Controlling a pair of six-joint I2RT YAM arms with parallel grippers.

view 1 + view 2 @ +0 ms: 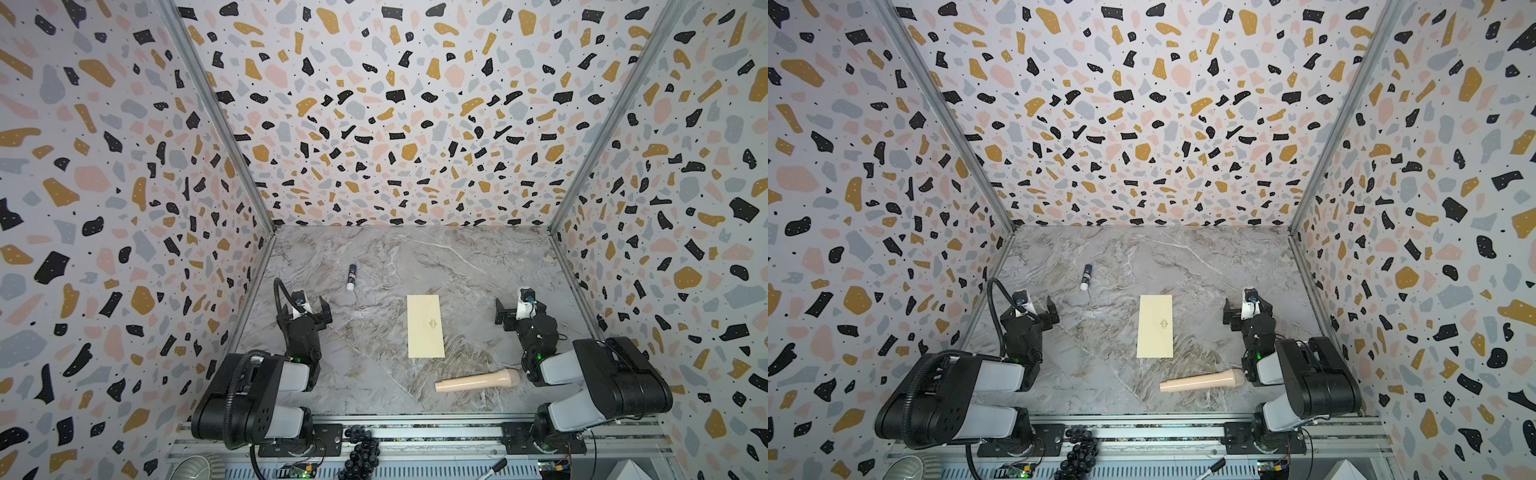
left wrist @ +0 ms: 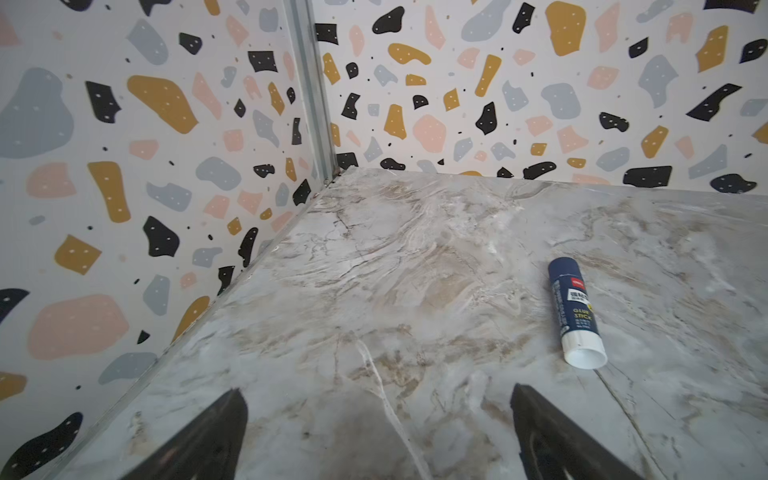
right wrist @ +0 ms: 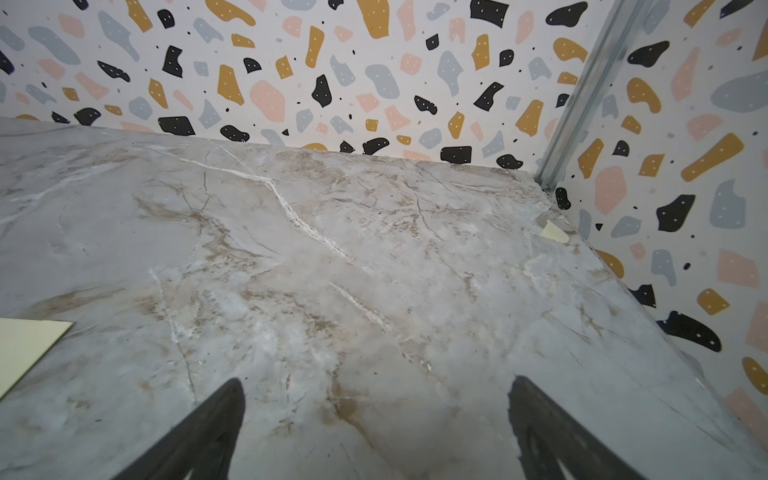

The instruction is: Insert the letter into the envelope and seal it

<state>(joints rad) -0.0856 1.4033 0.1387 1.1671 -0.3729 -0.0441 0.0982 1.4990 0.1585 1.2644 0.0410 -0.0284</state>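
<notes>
The pale yellow envelope (image 1: 425,326) (image 1: 1155,326) lies flat near the middle of the marble counter (image 1: 415,257), its faint emblem facing up and its long edges running away from the robot. A beige, handle-shaped tool (image 1: 478,381) lies near the envelope's front end, toward the right arm. A blue glue stick (image 1: 351,277) (image 2: 575,311) rests farther back on the left. The left hand (image 1: 305,306) (image 2: 376,395) and right hand (image 1: 521,309) (image 3: 376,384) hang low on either side, well apart from the envelope. Each has its fingers spread wide and holds nothing.
</notes>
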